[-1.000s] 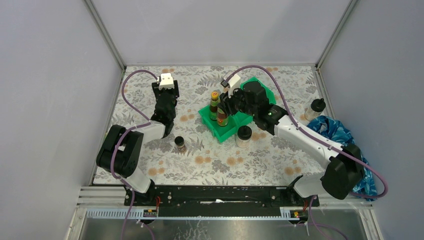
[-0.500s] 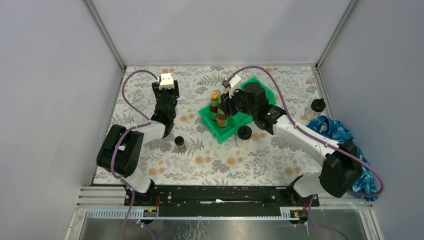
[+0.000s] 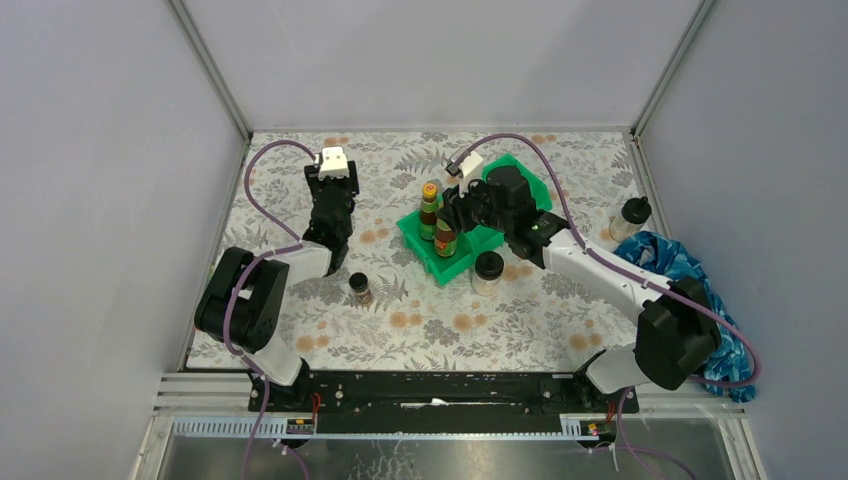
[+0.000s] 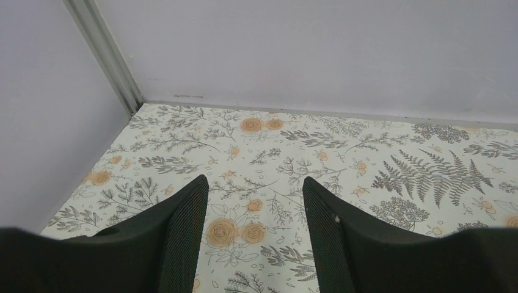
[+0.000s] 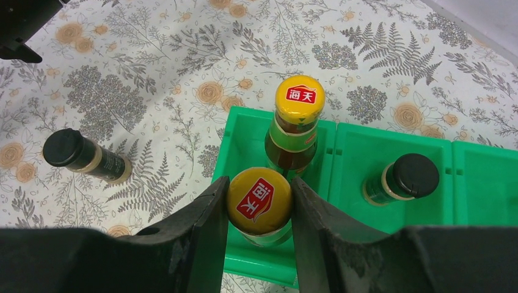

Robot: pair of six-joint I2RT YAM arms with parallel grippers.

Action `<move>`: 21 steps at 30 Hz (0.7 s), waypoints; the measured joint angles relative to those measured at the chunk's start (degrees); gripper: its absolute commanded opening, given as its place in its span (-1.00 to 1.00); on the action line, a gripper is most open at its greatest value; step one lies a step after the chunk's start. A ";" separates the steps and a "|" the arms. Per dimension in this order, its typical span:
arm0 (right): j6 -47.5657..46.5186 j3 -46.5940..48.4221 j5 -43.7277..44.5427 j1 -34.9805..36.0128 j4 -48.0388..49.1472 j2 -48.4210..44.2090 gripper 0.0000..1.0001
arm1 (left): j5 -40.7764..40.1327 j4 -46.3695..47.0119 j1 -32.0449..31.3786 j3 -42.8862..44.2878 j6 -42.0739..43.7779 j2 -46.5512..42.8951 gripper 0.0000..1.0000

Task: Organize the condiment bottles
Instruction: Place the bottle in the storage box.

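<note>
Between the two dark fingers [image 5: 204,238] of the right end effector [image 5: 259,204] sits the held bottle [image 5: 259,200], brown with a yellow cap; the jaws are closed narrowly against its neck on both sides, just under the cap. It hangs upright over the end compartment of the green bin [image 5: 391,146], though whether its base rests on the bin floor cannot be told. Just beyond this end effector, in the same compartment, stands the second yellow-capped bottle [image 5: 297,119], upright and close to the held one. To the end effector's right, one compartment over, a short dark jar [image 5: 403,179] with a black cap stands in the bin. Well off to its left, a loose dark jar [image 5: 82,157] stands on the flowered bench [image 5: 153,67], outside the bin. From above, a clear jar [image 3: 488,270] with a black lid stands on the bench beneath the right forearm, just beside the bin's near corner, and the other clear jar [image 3: 631,217] is far out behind the arm, near a blue cloth [image 3: 668,262]. The left end effector [image 4: 253,190] is well apart from all the bottles, its jaws moderately wide with only bare bench between them, facing the back wall [image 4: 317,55]
</note>
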 measured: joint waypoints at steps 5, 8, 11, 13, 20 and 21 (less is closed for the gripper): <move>0.11 -0.59 -0.07 -0.24 0.50 0.17 -1.00 | -0.02 0.22 0.00 0.00 -0.02 0.07 0.27; 0.17 -0.92 -0.13 -0.37 0.85 0.52 -1.00 | -0.02 0.24 0.00 -0.02 0.00 0.11 0.27; 0.31 -1.16 -0.46 -0.57 0.92 0.92 -1.00 | -0.02 0.28 0.00 0.00 0.00 0.11 0.27; 0.44 -1.44 -0.52 -0.63 0.94 0.96 -1.00 | 0.00 0.35 0.00 0.00 -0.02 0.11 0.27; 0.72 -1.88 -1.49 -0.94 1.99 1.77 -1.00 | -0.17 0.85 -0.02 0.00 -0.02 0.31 0.27; 0.74 -1.97 -1.51 -1.01 2.21 1.84 -1.00 | -0.22 1.03 -0.02 0.00 0.00 0.46 0.27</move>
